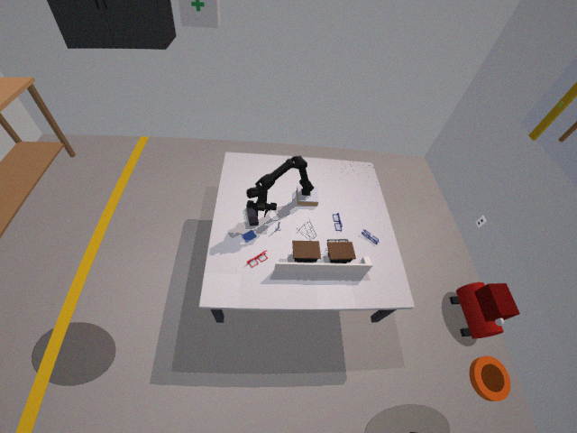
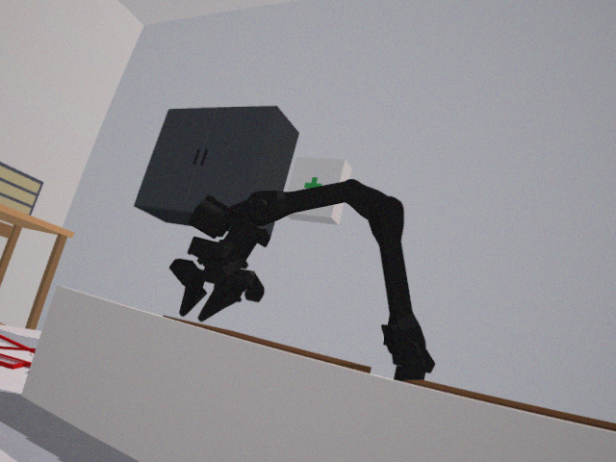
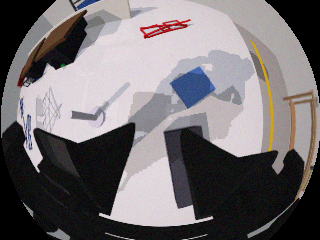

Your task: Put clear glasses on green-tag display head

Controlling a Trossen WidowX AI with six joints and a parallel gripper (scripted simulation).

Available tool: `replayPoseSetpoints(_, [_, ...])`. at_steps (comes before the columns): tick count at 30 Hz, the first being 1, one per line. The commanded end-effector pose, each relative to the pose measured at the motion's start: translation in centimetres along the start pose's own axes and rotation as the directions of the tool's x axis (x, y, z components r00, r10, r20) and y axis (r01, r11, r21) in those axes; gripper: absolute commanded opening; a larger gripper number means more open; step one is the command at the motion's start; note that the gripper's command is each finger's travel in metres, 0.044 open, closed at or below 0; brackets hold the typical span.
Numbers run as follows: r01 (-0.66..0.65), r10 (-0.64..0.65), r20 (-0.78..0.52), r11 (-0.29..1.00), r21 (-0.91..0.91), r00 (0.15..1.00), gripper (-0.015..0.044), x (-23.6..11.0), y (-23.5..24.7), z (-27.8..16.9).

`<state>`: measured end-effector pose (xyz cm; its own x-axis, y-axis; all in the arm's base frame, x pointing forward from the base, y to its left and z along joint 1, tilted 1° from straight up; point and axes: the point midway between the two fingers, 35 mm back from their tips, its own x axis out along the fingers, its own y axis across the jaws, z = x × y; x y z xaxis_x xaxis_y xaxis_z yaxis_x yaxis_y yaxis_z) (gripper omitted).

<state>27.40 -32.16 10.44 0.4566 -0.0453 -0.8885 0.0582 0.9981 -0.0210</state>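
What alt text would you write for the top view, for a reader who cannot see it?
A black robot arm reaches over the left part of a white table, its half-open pincer holding nothing. On the table lie clear glasses, red glasses, two blue pairs and two brown-topped display heads beside a white wall.
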Motion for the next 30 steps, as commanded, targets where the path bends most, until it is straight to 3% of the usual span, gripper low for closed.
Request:
replayPoseSetpoints(1, [-0.057,0.054,-0.070,0.997,-0.044,0.996,0.0200,1.4,6.6,2.3])
replayPoseSetpoints(9, [-0.149,0.105,-0.233,0.973,-0.179,0.967,0.0200,2.3,20.0,2.5])
replayPoseSetpoints(18, [-0.170,0.042,-0.403,0.943,-0.286,0.914,0.0200,1.1,32.1,-3.0])
replayPoseSetpoints(25, [-0.164,0.020,-0.423,0.937,-0.308,0.906,0.0200,0.6,33.7,-4.4])
replayPoseSetpoints(28, [-0.164,0.020,-0.423,0.937,-0.308,0.906,0.0121,0.6,33.7,-4.4])
replayPoseSetpoints(30, [-0.164,0.020,-0.423,0.937,-0.308,0.906,0.0120,0.6,33.7,-4.4])
